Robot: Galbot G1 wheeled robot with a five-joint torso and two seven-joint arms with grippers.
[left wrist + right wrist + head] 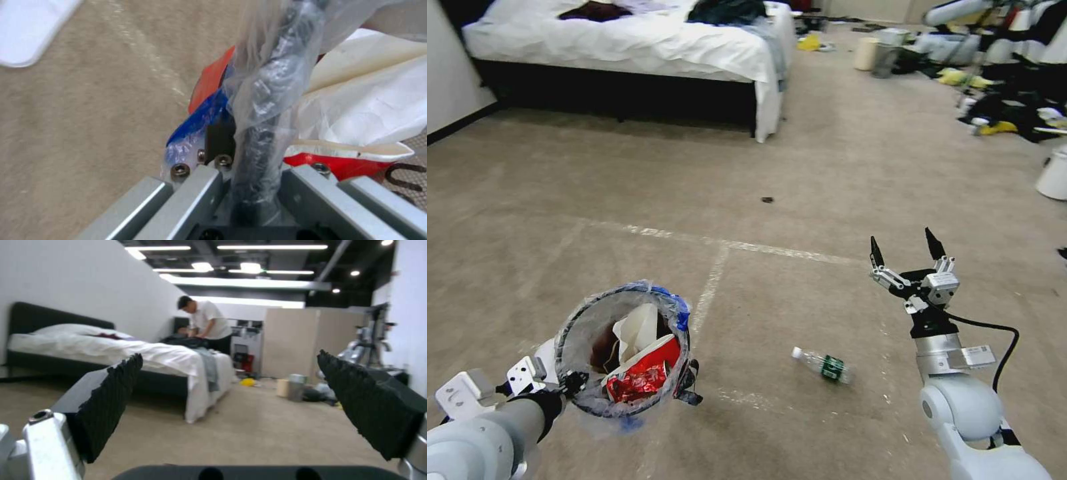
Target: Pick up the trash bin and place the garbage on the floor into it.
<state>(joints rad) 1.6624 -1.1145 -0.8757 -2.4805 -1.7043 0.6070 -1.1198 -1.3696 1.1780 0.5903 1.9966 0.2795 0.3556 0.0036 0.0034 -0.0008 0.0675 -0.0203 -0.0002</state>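
1. The left gripper [570, 385] is clamped shut on the near rim of the trash bin [582, 319], holding it up off the floor [800, 167] with the mouth tipped toward the robot. In the left wrist view the rim and the crinkly plastic liner [267, 83] run straight between the closed jaws.
2. Sitting in the bin just past that gripper: folded white paper [639, 328], a crushed red-and-white cup [657, 357], a shiny red crumpled piece [639, 385] and something brown [606, 347] deeper in. The liner's blue edging [677, 310] shows on the far side of the rim from the gripper.
3. The right gripper [907, 250] hangs in the air, fingers spread wide, holding nothing at all. In its own wrist view the two black ribbed pads [113, 400] stand well apart with carpet and the bed [133, 353] beyond them.
4. The green-labelled clear bottle [824, 365] lies on its side on the carpet, below the right gripper and off to the bin's side of it, between the two arms. It isn't touching either tool.
5. A small dark scrap [768, 199] lies on the floor well beyond both grippers, past the pale tape line [727, 245].
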